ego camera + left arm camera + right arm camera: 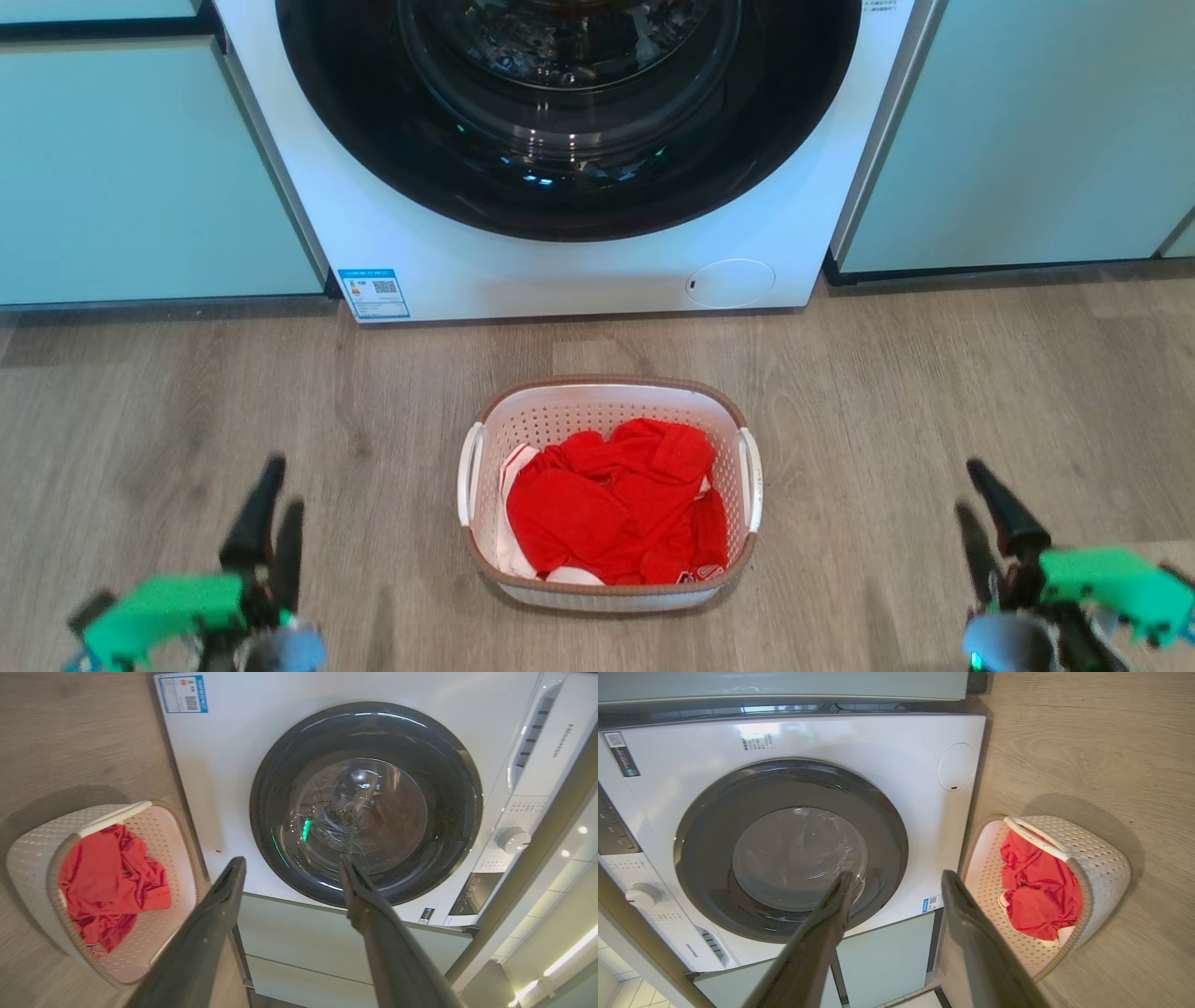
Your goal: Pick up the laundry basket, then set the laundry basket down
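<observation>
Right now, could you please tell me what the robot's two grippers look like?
The left gripper and right gripper match: each has two long, slim, matte dark fingers tapering to narrow tips, a bright green plastic housing at the base, and a rounded silvery-grey wrist piece beneath.

The laundry basket [597,411] is showing white perforated walls under a brown woven-look rim, with red clothing [607,513] inside. The white washing machine [523,275] is wearing a black door ring [747,140], and the floor [934,392] is showing grey-brown woodgrain.
</observation>
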